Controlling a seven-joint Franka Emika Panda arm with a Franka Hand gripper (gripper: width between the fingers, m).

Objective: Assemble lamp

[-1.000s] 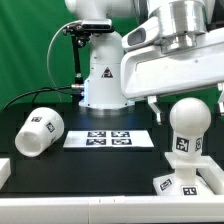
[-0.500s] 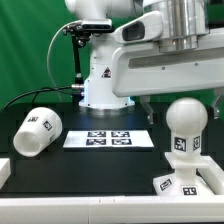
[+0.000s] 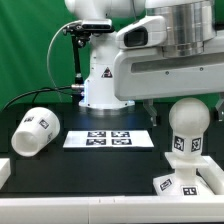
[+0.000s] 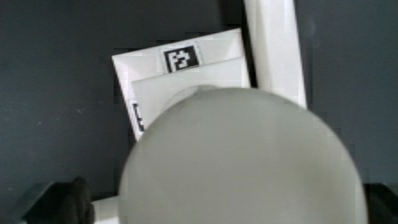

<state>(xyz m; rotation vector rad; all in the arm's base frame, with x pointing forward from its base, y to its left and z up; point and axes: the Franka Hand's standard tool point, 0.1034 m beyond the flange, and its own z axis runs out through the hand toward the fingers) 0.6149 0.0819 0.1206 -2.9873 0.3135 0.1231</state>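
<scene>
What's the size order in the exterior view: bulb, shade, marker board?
1. The bulb and the shade: about alike; the bulb is nearer, so no ranking.
2. The marker board: widest, but a thin strip.

No legible text anywhere

A robotics lab: black table (image 3: 90, 165), green backdrop (image 3: 30, 50), tagged marker board (image 3: 106, 138), fixed arm base (image 3: 103, 88)

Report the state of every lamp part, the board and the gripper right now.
shade: lying on its side, apart from the other parts.
bulb: upright on the base, not gripped.
base: flat on the table under the bulb.
gripper: open, fingers apart to either side of the bulb's top.
marker board: flat on the table.
</scene>
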